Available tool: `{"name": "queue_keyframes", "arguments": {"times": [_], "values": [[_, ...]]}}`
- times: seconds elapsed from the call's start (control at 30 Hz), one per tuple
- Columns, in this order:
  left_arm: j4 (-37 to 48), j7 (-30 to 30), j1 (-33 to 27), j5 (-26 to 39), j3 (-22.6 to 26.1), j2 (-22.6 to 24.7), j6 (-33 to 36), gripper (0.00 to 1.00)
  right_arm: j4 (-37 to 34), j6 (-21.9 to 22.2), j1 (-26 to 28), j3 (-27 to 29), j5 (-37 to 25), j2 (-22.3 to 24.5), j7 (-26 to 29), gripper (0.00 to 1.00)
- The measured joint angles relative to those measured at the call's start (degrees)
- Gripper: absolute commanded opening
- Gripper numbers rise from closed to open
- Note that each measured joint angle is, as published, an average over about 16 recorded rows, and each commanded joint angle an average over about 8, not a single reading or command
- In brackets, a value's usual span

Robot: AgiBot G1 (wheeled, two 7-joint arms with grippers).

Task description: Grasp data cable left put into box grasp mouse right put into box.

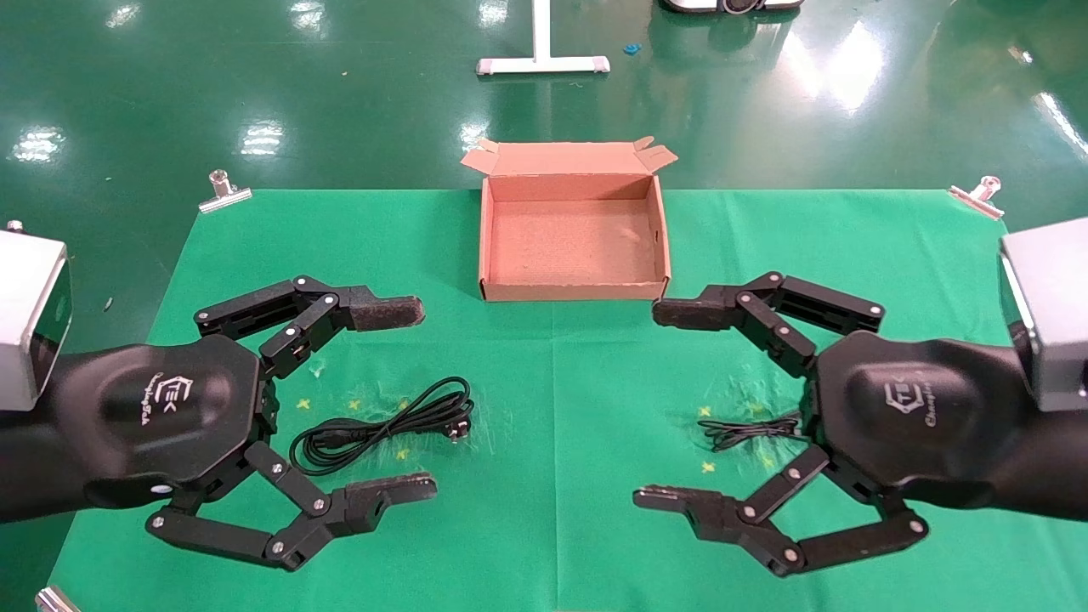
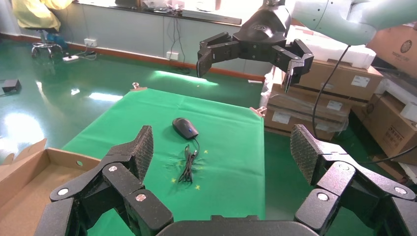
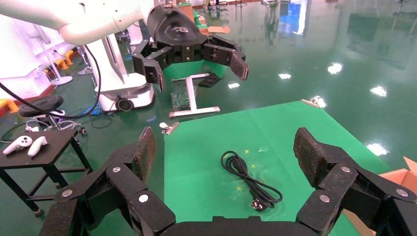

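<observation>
Left claw (image 1: 421,399) and right claw (image 1: 650,406) are held wide, empty, above the counter (image 1: 552,382). Cable (image 1: 382,423) lies below the left; mouse (image 2: 185,128) and wire below the right. Box (image 1: 574,293) is empty. Risk: springy loops may be snagged or partly pinched, then trail over the rim.

Coiled data cable (image 1: 382,422), mouse (image 2: 185,128), open box (image 1: 486,246)

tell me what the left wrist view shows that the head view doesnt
Only the left wrist view shows the mouse body, lying beyond its bundled wire. Only the head view shows the cable and the whole open box, with nothing in it. Both show the mouse wire, the green cloth, and the open left end effector and right end effector.
</observation>
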Motion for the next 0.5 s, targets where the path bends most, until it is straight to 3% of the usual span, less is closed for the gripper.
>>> {"name": "queue_keyframes", "arguments": {"times": [0.5], "values": [[-0.02,0.01,0.0,0.03,0.01,-0.01,0.01,1.0,0.01,-0.01,0.0,0.0,-0.01,0.01,-0.01,1.0]]}}
